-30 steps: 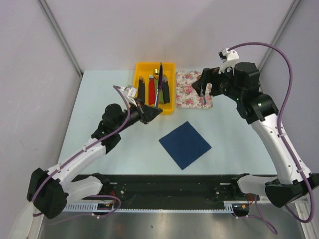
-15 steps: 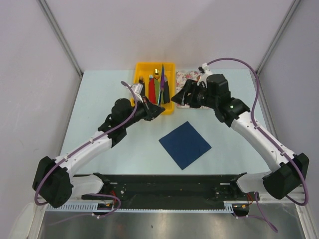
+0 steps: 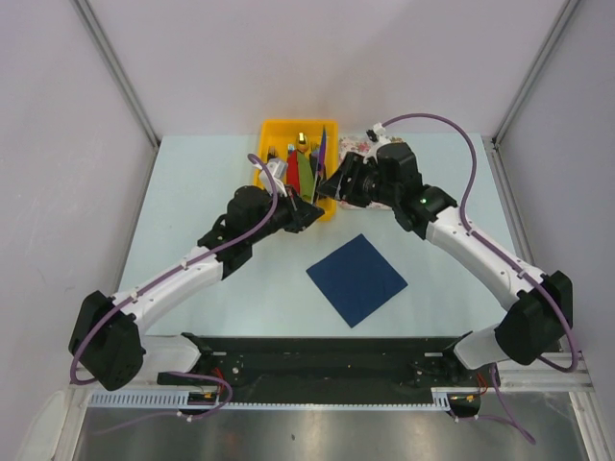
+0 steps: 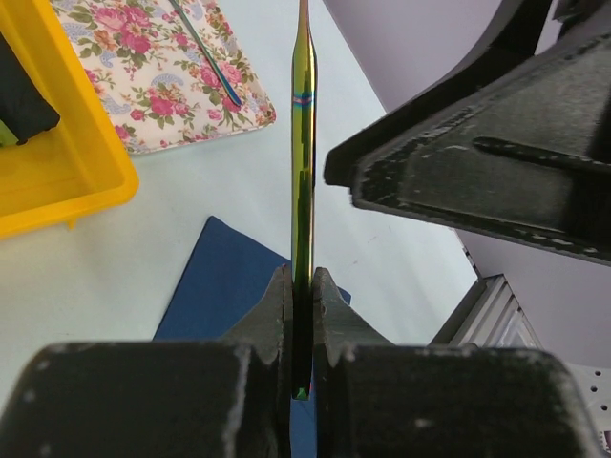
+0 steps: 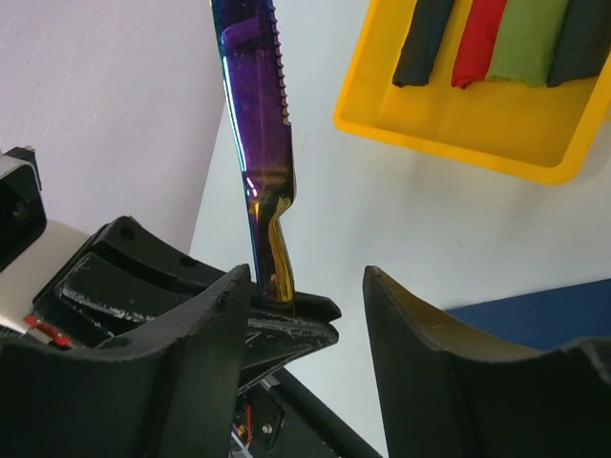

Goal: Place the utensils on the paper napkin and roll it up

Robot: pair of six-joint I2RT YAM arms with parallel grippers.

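Observation:
My left gripper (image 3: pixel 307 207) is shut on the handle of an iridescent knife (image 3: pixel 320 154), which stands up over the yellow bin's near right corner. In the left wrist view the gripper (image 4: pixel 303 279) pinches the knife (image 4: pixel 303 162) edge-on. My right gripper (image 3: pixel 333 183) is open and empty right beside the knife; in its wrist view the serrated blade (image 5: pixel 258 134) rises just inside its left finger (image 5: pixel 196 353). The navy paper napkin (image 3: pixel 357 279) lies flat and bare. A second slim utensil (image 4: pixel 206 52) lies on the floral mat (image 4: pixel 153 86).
A yellow bin (image 3: pixel 272 130) at the back holds black, red and green bundles (image 5: pixel 487 38). The floral mat (image 3: pixel 357 146) is mostly hidden under my right arm. A black rail runs along the table's near edge (image 3: pixel 327 351).
My right arm has swung left from the floral mat to the knife. My left gripper has carried the knife a little to the right and forward.

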